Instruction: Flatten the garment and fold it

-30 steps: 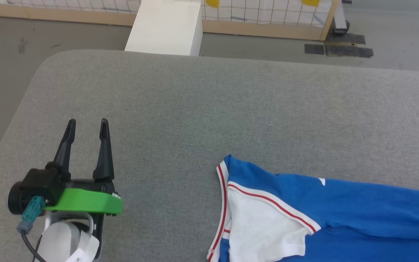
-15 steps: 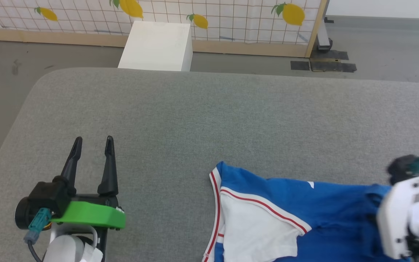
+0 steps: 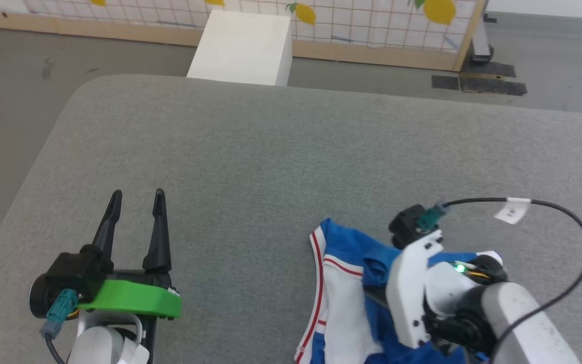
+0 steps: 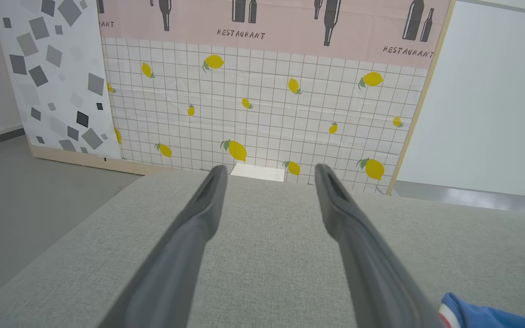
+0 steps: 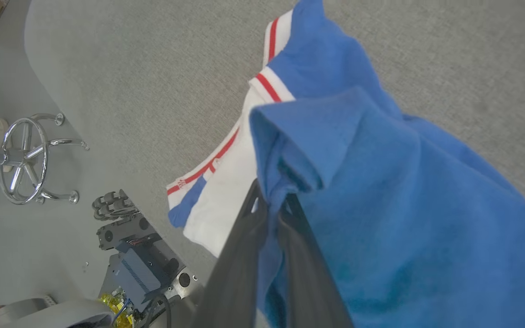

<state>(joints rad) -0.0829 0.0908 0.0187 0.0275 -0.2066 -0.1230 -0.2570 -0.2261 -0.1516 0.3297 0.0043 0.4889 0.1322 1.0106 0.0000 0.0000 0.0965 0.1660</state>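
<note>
The garment [image 3: 344, 253], a bright blue jersey with a white sleeve [image 3: 339, 303] and red-and-white trim, lies bunched at the near right of the grey padded table [image 3: 271, 151]. My right arm's wrist [image 3: 422, 288] hangs over it, hiding the fingers in the head view. In the right wrist view my right gripper [image 5: 271, 200] is shut on a raised fold of the blue cloth [image 5: 381, 191], with the white sleeve [image 5: 226, 182] lying beneath. My left gripper [image 3: 137, 194] rests open over bare table at the near left, well apart from the garment. A blue corner [image 4: 472, 314] shows past its fingers [image 4: 208, 209].
A white box [image 3: 243, 48] stands on the floor beyond the table's far edge, before a lemon-print screen [image 3: 372, 25]. Below the table's near edge are a chrome stool base [image 5: 25, 155] and my wheeled base [image 5: 139, 264]. A black cable [image 3: 564, 253] loops off the right wrist.
My right arm has come in from the right with blue cloth in its grip, carrying it leftward so the garment is bunched. The head camera has shifted. The left gripper stays open and still.
</note>
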